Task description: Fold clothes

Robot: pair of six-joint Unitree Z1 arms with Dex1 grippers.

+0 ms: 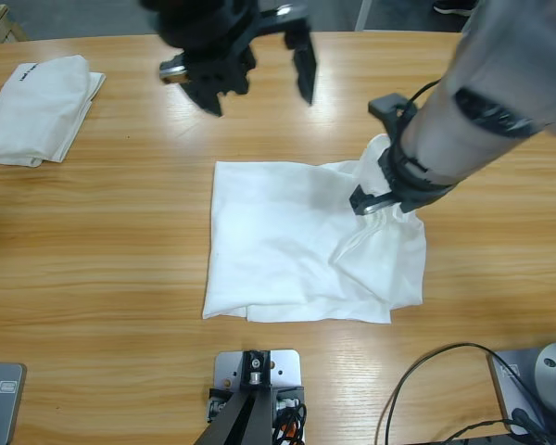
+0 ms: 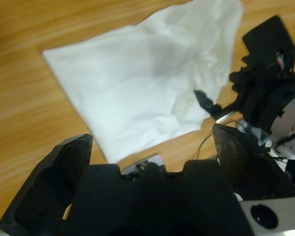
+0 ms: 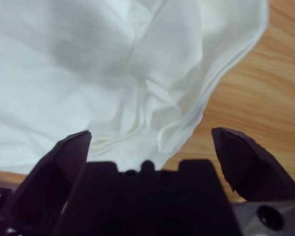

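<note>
1. Over at the far left of the wooden desk [image 1: 111, 241], a folded white T-shirt [image 1: 39, 107] is lying as a soft, rounded bundle, with a small black mark showing near its upper left corner; the lettering is too small to read.
2. Toward the middle top, the left pincer [image 1: 259, 79] is hovering above the bare wood with its two black jaws spread wide and nothing between them. Its arm is cut off by the top edge of the high view.
3. At the desk's centre, a second white T-shirt [image 1: 296, 246] is lying partly folded into a rough square, smooth and flat on its left half, and wrinkled and bunched on its right.
4. At that right side, the right pincer [image 1: 375, 197] is sitting down on the raised, gathered cloth. In the right wrist view, its jaws are standing apart with creased fabric [image 3: 137, 88] lying between and ahead of them, not pinched.
5. The silver right arm is covering part of the shirt's upper right corner, so its edge there is hidden.
</note>
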